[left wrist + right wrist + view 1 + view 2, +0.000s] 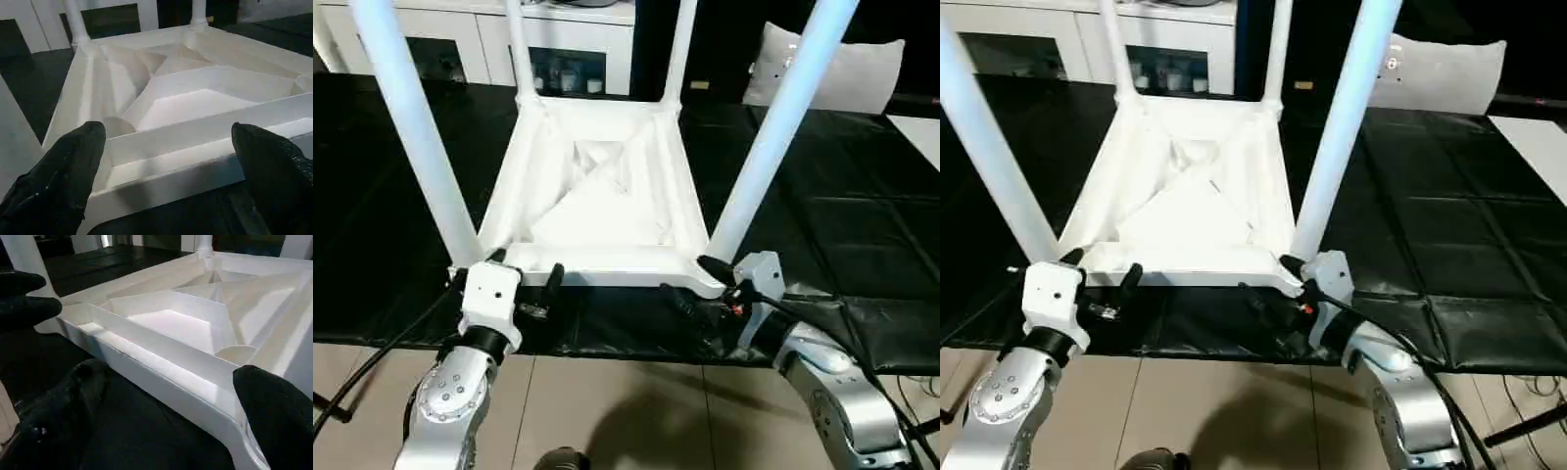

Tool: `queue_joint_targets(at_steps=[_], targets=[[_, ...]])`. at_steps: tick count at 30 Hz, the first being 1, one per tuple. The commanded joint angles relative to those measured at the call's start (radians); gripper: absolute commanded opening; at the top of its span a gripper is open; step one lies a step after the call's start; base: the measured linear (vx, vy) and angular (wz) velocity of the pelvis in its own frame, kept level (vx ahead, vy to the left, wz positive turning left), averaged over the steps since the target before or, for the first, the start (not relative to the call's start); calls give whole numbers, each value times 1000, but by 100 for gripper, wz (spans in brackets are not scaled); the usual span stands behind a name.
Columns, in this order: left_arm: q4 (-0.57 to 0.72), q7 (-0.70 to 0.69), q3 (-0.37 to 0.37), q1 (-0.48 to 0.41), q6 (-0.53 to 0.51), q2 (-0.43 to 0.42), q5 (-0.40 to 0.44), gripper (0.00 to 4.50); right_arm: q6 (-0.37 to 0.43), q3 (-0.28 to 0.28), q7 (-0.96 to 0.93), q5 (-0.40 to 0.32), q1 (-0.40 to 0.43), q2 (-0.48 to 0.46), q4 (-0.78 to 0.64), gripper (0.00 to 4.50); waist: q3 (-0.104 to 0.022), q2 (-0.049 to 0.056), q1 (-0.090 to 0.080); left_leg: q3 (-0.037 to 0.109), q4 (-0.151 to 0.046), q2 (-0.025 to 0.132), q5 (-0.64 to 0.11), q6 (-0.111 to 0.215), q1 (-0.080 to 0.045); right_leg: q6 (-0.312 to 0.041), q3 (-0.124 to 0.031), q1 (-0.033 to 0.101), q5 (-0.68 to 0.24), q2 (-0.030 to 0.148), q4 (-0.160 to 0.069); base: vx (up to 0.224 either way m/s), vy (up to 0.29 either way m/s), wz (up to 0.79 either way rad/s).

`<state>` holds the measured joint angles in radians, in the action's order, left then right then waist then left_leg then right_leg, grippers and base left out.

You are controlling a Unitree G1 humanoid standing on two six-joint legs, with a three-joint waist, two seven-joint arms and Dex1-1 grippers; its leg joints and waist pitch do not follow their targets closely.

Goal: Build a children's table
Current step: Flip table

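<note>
The children's table (597,196) lies upside down on a black mat, its ribbed underside facing up. All four white legs stand in the corner sockets: near left (411,127), near right (783,117), far left (517,49), far right (677,49). My left gripper (524,269) is open at the near left corner, and in the left wrist view its fingers (73,161) spread wide before the near rim. By the near right corner my right gripper (693,284) is open too, with the rim (161,367) running just ahead of its fingers (279,416).
The black mat (862,245) covers the work surface, and its front edge runs just under my grippers, with tiled floor (626,411) below. A white cabinet with glass doors (558,59) stands behind. A white cushion (842,69) lies at the back right. Cables trail from both forearms.
</note>
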<state>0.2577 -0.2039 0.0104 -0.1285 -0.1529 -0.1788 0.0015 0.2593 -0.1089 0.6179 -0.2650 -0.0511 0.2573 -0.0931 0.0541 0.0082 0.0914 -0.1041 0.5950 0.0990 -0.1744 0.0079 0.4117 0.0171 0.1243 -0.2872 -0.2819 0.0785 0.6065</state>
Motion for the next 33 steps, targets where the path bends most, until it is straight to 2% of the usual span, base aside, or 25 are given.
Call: queue_joint_targets(at_steps=[1, 2, 3, 4, 5, 6, 7, 8, 9, 10, 11, 12, 13, 14, 15, 16, 17, 18, 19, 20, 21, 23, 24, 27, 33], targets=[[2, -6, 4, 0, -8, -1, -7, 449, -4, -1, 4, 2, -5, 1, 2, 450, -28, 5, 23, 50, -52, 65, -488, 12, 28, -51, -37, 92, -536, 196, -171, -12, 20, 29], [2, -7, 4, 0, -8, -2, -7, 449, -5, -1, 5, 3, -4, 1, 2, 450, -14, -5, 13, 45, -12, 72, -468, 27, 17, -57, -36, 87, -669, 226, -203, -12, 20, 29], [-4, -8, 3, 0, -4, -5, -8, 449, -8, 0, 1, 4, -2, -1, 2, 450, 1, 7, -3, 37, 79, 95, -377, 34, -3, -87, 2, 112, -861, 275, -259, 43, 49, 52], [-5, -8, 3, 0, -3, -5, -8, 449, -8, 1, 0, 3, -2, -3, 2, 450, 19, 20, -28, 40, 104, 111, -369, 15, -17, -98, 53, 136, -913, 273, -270, 69, 99, 47], [-11, -10, 1, 0, 0, -7, -9, 449, -9, 6, -5, -2, 0, -7, 4, 450, 32, 51, -56, 59, 5, 120, -609, -61, -43, -90, 108, 141, -816, 161, -199, 69, 99, 47], [-12, -10, 1, 0, 1, -7, -8, 449, -9, 5, -5, -1, 0, -7, 5, 450, 25, 68, -64, 82, -98, 100, -802, -98, -37, -87, 113, 141, -668, 51, -98, 106, 138, 47], [-26, -13, 0, 0, 8, -10, -7, 449, -13, 3, -8, 3, 1, -5, 8, 450, 2, 56, -88, 136, -158, 161, -1053, -185, -133, -71, 28, 57, -248, -28, 67, 149, 131, 24], [-35, -14, 1, 0, 12, -11, -5, 449, -14, 2, -9, 5, 1, -4, 9, 450, -10, 60, -67, 164, -148, 167, -1059, -173, -159, -34, -17, 1, -128, -25, 100, 223, 175, 20], [-44, -17, 0, 0, 21, -12, -8, 449, -14, 0, -9, 7, 2, -3, 10, 450, -25, 54, -88, 170, -139, 149, -948, -138, -165, -9, -29, -24, -58, -25, 102, 153, 106, -3], [-49, -19, -1, 0, 26, -11, -11, 449, -14, -1, -10, 7, 2, -3, 10, 450, -32, 59, -87, 165, -134, 134, -857, -114, -171, -2, -28, -39, -15, -28, 99, 143, 76, -12], [-54, -18, -2, 0, 32, -12, -12, 449, -14, -1, -10, 7, 3, -2, 10, 450, -35, 46, -94, 155, -119, 125, -585, -40, -166, 10, -37, -68, 83, -17, 87, 69, 32, -9], [-58, -17, -3, -1, 36, -12, -13, 449, -14, -1, -10, 7, 3, -2, 10, 450, -23, 30, -80, 114, -117, 113, -359, -11, -122, 4, -56, -81, 183, 7, 59, 118, 44, -12], [-63, -16, -5, -1, 41, -11, -14, 449, -14, 0, -9, 7, 3, -2, 10, 450, -33, 15, -76, 98, -97, 101, -253, -5, -125, 5, -72, -91, 240, 25, 26, 122, -8, 5], [-63, -16, -5, -1, 41, -11, -14, 449, -14, 0, -9, 7, 3, -2, 10, 450, -37, -8, -71, 78, -71, 84, -167, -1, -114, 12, -104, -85, 304, 54, -22, 122, -8, 5], [-66, -14, -6, -2, 45, -10, -15, 449, -13, 0, -8, 8, 3, -1, 10, 450, -36, -48, -45, 59, 12, 55, -125, 21, -65, -15, -215, -24, 259, 202, -81, 119, -78, 12], [-67, -13, -9, -5, 51, -9, -18, 449, -12, 1, -6, 9, 3, 1, 10, 450, -47, -55, -34, 64, 24, 61, -87, 17, -65, -52, -221, -16, 280, 216, -77, 95, -80, 1], [-68, -13, -10, -6, 53, -9, -19, 449, -12, 1, -6, 8, 2, 2, 11, 450, -55, -55, -27, 66, 21, 71, -55, 10, -58, -94, -216, 2, 311, 215, -63, 95, -80, 1], [-68, -14, -10, -8, 56, -9, -20, 449, -12, 1, -6, 8, 2, 4, 12, 450, -52, -41, -18, 67, -7, 93, -17, -1, -54, -192, -189, -2, 365, 175, -46, 82, -47, -2], [-68, -14, -10, -9, 58, -8, -21, 449, -13, 1, -6, 7, 2, 4, 13, 450, -48, -24, -29, 78, -38, 120, 3, -10, -60, -256, -155, -19, 356, 116, -23, 0, 0, 0], [-68, -15, -11, -11, 62, -8, -22, 449, -13, 0, -7, 8, 1, 5, 14, 450, -51, -19, -32, 84, -40, 129, 16, -12, -73, -266, -144, -32, 345, 100, -21, 0, 0, 0], [-67, -15, -11, -13, 64, -8, -22, 449, -14, 1, -8, 9, 0, 7, 14, 450, -50, -21, -40, 81, -39, 127, 31, -4, -82, -289, -137, -39, 323, 98, -23, 0, 0, 0], [-64, -15, -9, -17, 69, -6, -21, 449, -19, 4, -18, 14, -4, 7, 19, 450, -40, -24, -39, 73, -43, 120, -47, 22, -71, -311, -147, -32, 249, 115, -34, 0, 0, 0], [-63, -15, -9, -19, 72, -5, -20, 449, -22, 6, -24, 17, -6, 7, 22, 450, -30, -27, -34, 74, -54, 127, -235, 28, -66, -302, -157, -29, 31, 132, -53, -51, -13, 3], [-56, -13, -8, -25, 81, -3, -21, 449, -32, 13, -52, 33, -13, 3, 41, 450, -22, -33, -33, 70, -61, 132, -339, 11, -72, -281, -163, -42, -132, 132, -69, -36, -12, 3], [40, -77, 9, -75, 68, -32, -65, 449, -53, 38, -127, 67, -39, -16, 86, 450, -20, -37, -34, 63, -71, 139, -356, -15, -64, -263, -159, -48, -146, 128, -66, 0, 0, 0]])
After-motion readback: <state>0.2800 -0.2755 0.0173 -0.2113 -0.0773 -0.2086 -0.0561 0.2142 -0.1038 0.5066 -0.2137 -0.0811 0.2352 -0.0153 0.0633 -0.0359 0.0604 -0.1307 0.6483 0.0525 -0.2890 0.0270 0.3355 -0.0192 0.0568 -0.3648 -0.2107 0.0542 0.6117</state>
